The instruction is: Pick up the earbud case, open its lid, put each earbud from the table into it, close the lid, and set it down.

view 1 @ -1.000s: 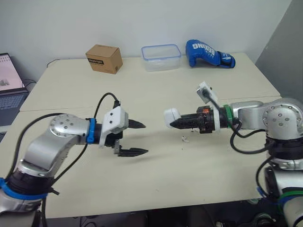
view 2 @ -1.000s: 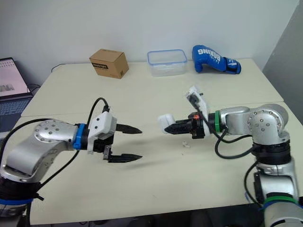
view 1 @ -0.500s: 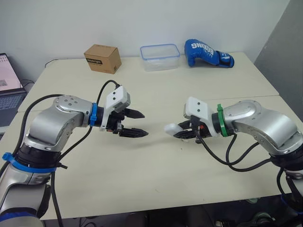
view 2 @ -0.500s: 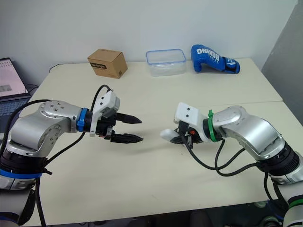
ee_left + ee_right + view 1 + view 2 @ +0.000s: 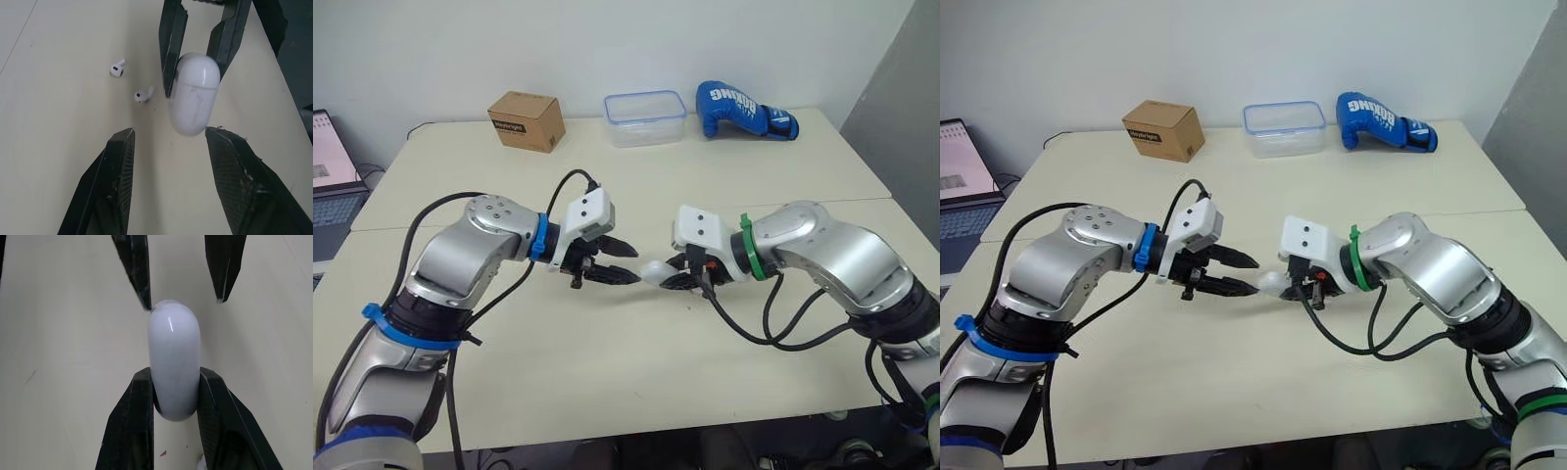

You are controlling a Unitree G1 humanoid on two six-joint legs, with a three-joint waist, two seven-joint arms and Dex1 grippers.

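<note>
Both arms reach inward, tips seemingly almost meeting: left claw (image 5: pixel 171 131) spread, right claw (image 5: pixel 176 374) clamped.

Count: earbud case (image 5: pixel 194 93) x1; earbuds x2, one earbud (image 5: pixel 117 68) + second earbud (image 5: pixel 143 94). End effectors x2: left end effector (image 5: pixel 634 265), right end effector (image 5: pixel 175 377). Also cardboard box (image 5: pixel 527 119) x1, clear container (image 5: pixel 645 117) x1, blue boxing glove (image 5: pixel 744 110) x1, laptop (image 5: pixel 333 176) x1, worktop (image 5: pixel 607 372) x1.

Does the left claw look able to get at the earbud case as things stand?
Probably yes. The left claw is open and points straight at the free end of the earbud case, with nothing between them. The right claw clamps only the other end, leaving that end bare.
</note>
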